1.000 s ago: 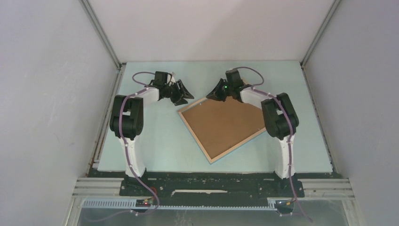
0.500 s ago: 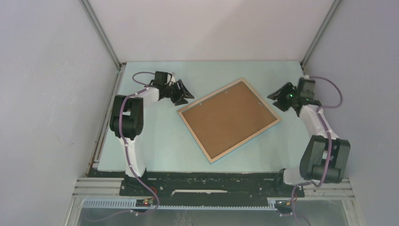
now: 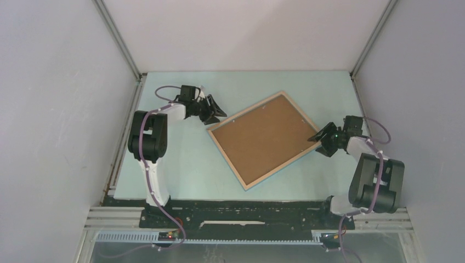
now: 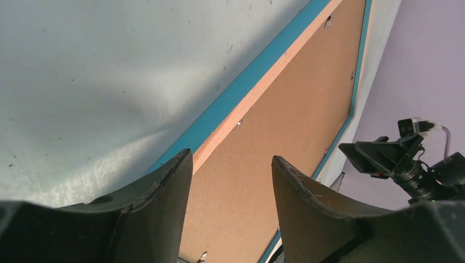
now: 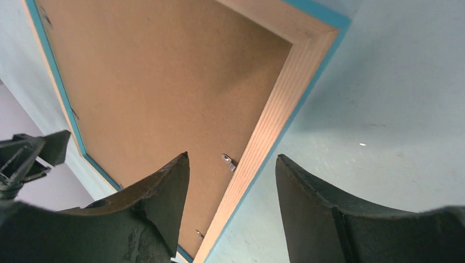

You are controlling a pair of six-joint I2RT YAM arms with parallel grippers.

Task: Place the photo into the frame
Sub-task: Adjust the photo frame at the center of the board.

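Seen from above, the table (image 3: 181, 164) carries the frame (image 3: 285, 164) face down near its middle, turned diamond-wise, with its long axis running from near-left toward the far-right corner. The brown backing board (image 3: 263, 139) fills it. The left claw (image 3: 216, 111) (spread, gripping nothing) sits by the frame's left corner. The right claw (image 3: 319, 141), likewise spread, is at its right corner. The wrist views best show the turquoise edge and a small metal clip (image 5: 228, 160).

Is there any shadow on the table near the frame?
Yes. Left wrist view: a soft grey shadow spreads over the table beside the frame; right wrist view: a fainter one runs along the frame's edge; top view: light is even, shadows barely show.
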